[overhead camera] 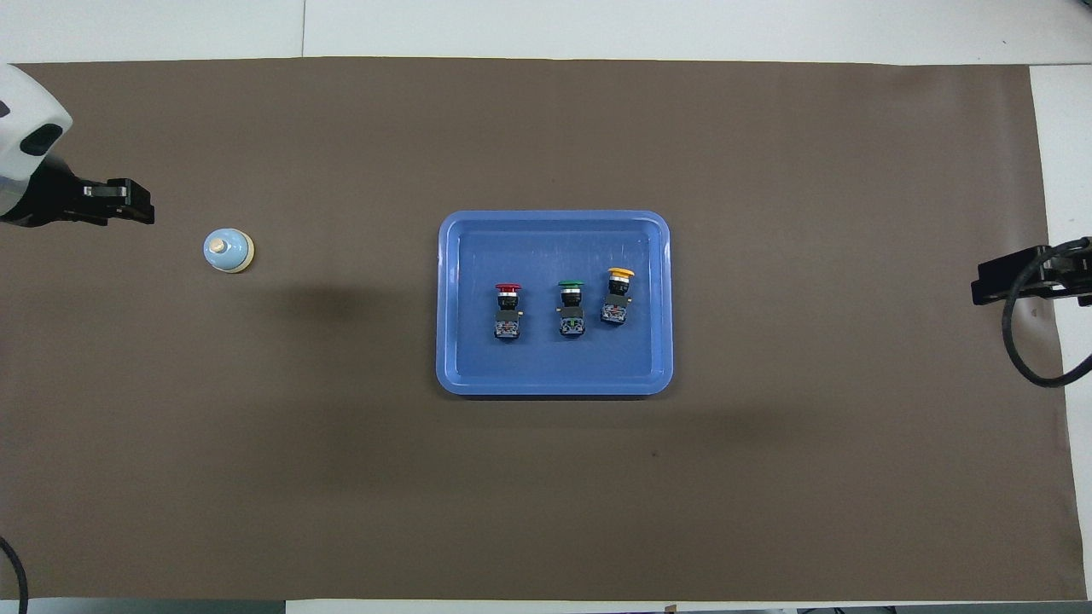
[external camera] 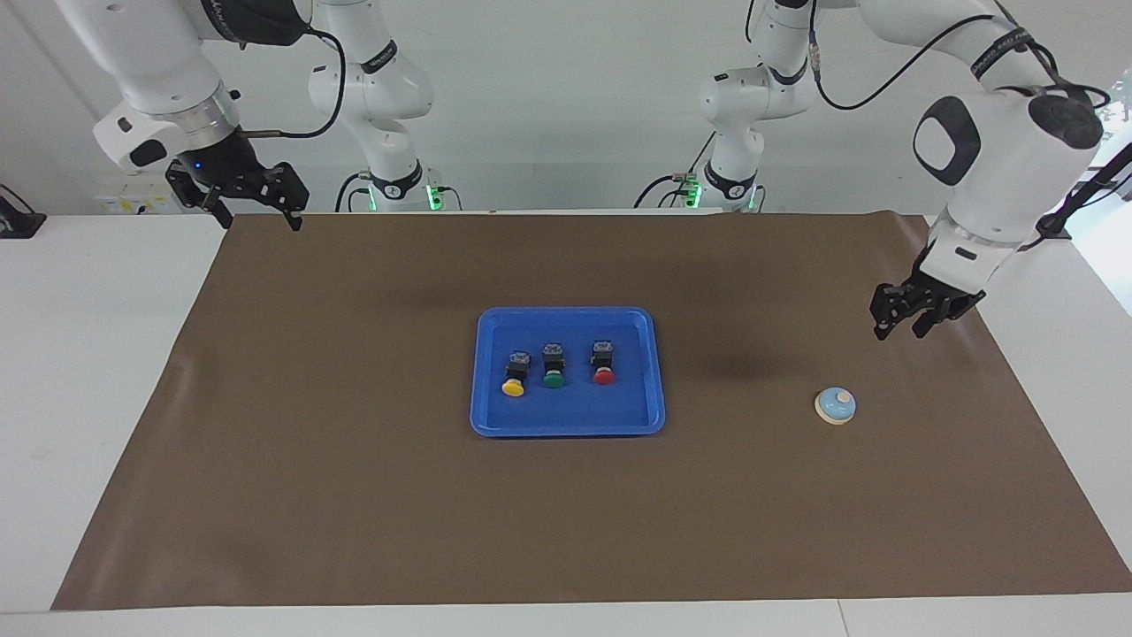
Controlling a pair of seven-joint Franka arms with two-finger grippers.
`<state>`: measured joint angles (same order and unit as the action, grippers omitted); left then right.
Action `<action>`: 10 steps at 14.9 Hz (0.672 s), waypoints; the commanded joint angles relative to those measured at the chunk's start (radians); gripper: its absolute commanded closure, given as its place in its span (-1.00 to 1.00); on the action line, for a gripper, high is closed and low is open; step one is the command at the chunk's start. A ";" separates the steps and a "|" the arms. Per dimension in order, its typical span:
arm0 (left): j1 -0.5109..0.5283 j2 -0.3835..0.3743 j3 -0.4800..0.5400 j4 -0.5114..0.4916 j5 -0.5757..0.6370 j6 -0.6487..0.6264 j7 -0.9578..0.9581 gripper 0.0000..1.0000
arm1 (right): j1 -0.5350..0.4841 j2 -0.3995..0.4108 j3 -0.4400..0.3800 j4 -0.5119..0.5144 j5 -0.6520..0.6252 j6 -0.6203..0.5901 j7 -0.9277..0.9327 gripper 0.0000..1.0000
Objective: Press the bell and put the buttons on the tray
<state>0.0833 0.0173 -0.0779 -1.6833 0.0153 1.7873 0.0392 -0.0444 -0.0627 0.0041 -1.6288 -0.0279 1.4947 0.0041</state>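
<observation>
The blue tray [external camera: 566, 412] [overhead camera: 554, 367] lies mid-table on the brown mat. Three buttons lie in it in a row: yellow [external camera: 514, 372] [overhead camera: 618, 295], green [external camera: 554, 364] [overhead camera: 571, 308] and red [external camera: 603, 361] [overhead camera: 508, 312]. The light-blue bell [external camera: 836, 405] [overhead camera: 229, 251] stands alone on the mat toward the left arm's end. My left gripper [external camera: 898, 333] [overhead camera: 141, 205] hangs open and empty above the mat, clear of the bell. My right gripper [external camera: 258, 219] [overhead camera: 983, 286] waits open and empty, raised over the mat's edge at the right arm's end.
The brown mat [external camera: 354, 495] [overhead camera: 768, 477] covers most of the white table [external camera: 88, 354]. A black cable [overhead camera: 1024, 358] loops from the right arm over the mat's edge.
</observation>
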 commanded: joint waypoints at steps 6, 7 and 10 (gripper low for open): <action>-0.004 -0.063 0.003 -0.024 0.000 -0.108 -0.041 -1.00 | -0.020 0.003 0.016 0.012 -0.007 -0.016 -0.018 -1.00; -0.002 -0.063 0.006 -0.022 -0.017 -0.114 -0.041 -1.00 | -0.020 0.003 0.016 0.012 -0.007 -0.016 -0.018 -1.00; -0.002 -0.065 0.006 -0.022 -0.031 -0.137 -0.041 -1.00 | -0.020 0.003 0.016 0.013 -0.007 -0.016 -0.018 -1.00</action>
<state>0.0834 -0.0287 -0.0766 -1.6891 0.0020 1.6742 0.0101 -0.0444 -0.0627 0.0041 -1.6288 -0.0279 1.4947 0.0041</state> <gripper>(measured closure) 0.000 0.000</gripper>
